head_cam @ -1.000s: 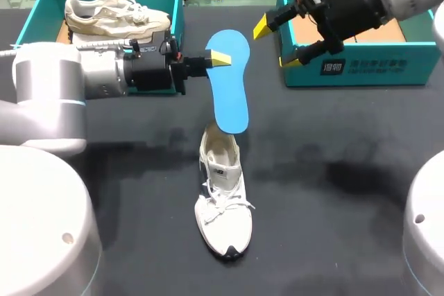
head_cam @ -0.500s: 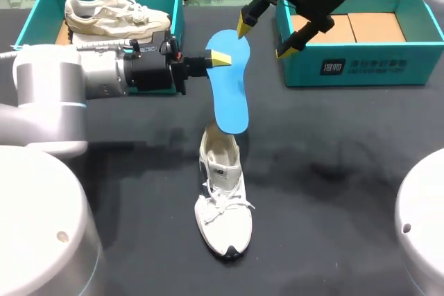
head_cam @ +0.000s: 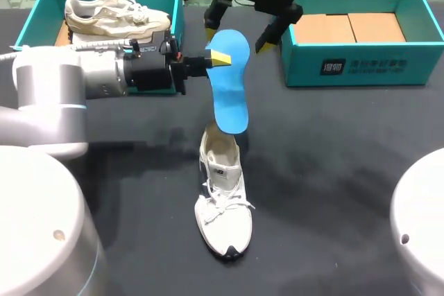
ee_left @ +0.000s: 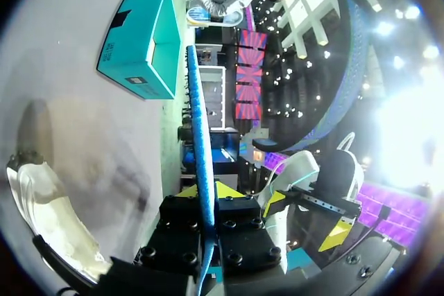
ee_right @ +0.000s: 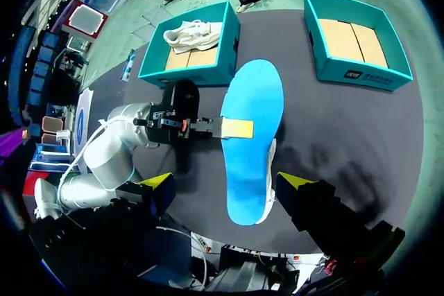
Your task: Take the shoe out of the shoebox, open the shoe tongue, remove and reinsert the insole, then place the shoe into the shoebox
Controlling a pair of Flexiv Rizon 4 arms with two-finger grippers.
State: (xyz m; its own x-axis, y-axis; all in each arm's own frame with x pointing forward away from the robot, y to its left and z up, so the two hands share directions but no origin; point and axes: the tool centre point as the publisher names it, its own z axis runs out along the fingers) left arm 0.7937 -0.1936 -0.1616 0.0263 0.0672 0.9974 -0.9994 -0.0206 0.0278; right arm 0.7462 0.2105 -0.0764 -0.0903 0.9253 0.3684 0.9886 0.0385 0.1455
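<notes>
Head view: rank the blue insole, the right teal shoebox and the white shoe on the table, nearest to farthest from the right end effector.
1. blue insole, just below the right end effector.
2. right teal shoebox, at the table's back right.
3. white shoe, toward the near edge.

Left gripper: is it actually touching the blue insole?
Touching. The left wrist view shows the blue insole edge-on, clamped from both sides between the fingers of the left gripper.

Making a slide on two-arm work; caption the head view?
Left gripper holds the blue insole, its near end at the white shoe's opening; open right gripper hovers around its far end.
</notes>
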